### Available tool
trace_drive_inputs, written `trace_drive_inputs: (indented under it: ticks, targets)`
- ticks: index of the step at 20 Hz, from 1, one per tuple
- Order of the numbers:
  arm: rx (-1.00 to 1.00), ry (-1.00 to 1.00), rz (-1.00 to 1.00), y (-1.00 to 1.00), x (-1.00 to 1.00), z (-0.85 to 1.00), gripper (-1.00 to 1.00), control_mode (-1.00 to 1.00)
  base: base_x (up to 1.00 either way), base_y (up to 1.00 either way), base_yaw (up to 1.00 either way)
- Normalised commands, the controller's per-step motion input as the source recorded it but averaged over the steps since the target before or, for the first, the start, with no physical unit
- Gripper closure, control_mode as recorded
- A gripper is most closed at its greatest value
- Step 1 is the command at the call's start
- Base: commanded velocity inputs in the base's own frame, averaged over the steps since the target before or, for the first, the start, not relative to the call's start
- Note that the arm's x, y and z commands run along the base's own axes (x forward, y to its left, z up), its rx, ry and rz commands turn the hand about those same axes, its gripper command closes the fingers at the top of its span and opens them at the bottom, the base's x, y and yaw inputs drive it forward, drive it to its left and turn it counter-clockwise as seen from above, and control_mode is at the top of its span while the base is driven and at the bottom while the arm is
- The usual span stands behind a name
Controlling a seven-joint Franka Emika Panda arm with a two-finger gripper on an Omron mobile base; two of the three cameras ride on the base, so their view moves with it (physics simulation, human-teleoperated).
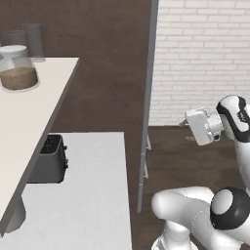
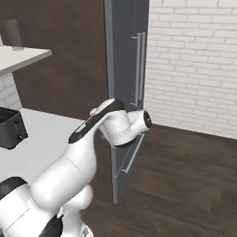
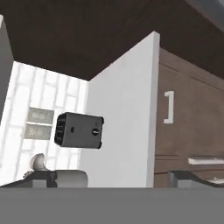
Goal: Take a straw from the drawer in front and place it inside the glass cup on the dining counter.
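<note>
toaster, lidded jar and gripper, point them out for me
toaster (image 1: 50, 160), left base view, on its dark side wall
lidded jar (image 1: 18, 73), left base view, on its brown-filled glass body
gripper (image 3: 116, 176), hand view, midway between its two dark fingertips

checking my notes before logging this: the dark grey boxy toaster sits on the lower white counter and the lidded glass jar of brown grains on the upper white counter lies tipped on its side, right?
Not quite. The lidded glass jar of brown grains stands upright on the upper white counter, lid on top, as the left base view shows. The dark grey boxy toaster does sit on the lower white counter.
</note>
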Motion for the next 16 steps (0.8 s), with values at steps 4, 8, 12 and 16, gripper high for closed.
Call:
trace_drive_inputs:
  ticks: [4, 8, 12, 16]
  targets:
    - [0.51, 0.00, 0.01, -0.09, 0.19, -0.96, -1.00, -1.00, 0.00, 0.00, 0.00]
    - [0.35, -0.01, 0.00, 0.05, 0.21, -0.86, -1.00, -1.00, 0.00, 0.00, 0.00]
    - [0.18, -0.03, 0.00, 0.20, 0.31, -0.81, -1.00, -1.00, 0.00, 0.00, 0.00]
    - [0.01, -0.05, 0.00, 0.12, 0.09, -0.72, -1.00, -1.00, 0.00, 0.00, 0.00]
